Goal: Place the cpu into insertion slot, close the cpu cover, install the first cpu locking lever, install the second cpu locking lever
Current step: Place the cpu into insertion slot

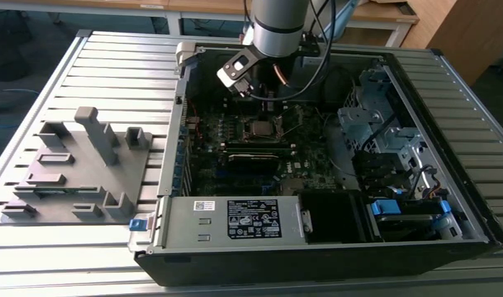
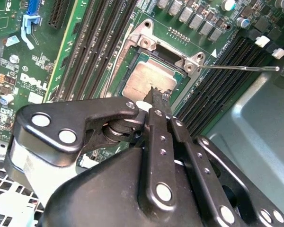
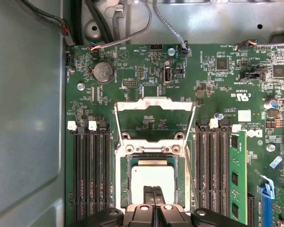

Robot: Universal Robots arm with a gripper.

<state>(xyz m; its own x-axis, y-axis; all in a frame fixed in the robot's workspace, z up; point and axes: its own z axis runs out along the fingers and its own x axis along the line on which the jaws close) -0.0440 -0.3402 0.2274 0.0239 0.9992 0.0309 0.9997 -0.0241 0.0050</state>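
Note:
The cpu, a flat silver square, lies in the insertion slot on the green motherboard; in the second wrist view the cpu also sits level inside the socket. The cpu cover, a silver frame with a cut-out middle, stands flipped open beyond the socket. My gripper hangs over the near edge of the chip with its two thin fingertips pressed together and nothing between them. One thin locking lever sticks out sideways from the socket. In the exterior view the gripper hovers above the socket.
Black memory slots flank the socket on both sides, and a green memory module stands in one. The open computer case walls in the board, with a power supply in front and a drive cage. A grey fixture sits on the table.

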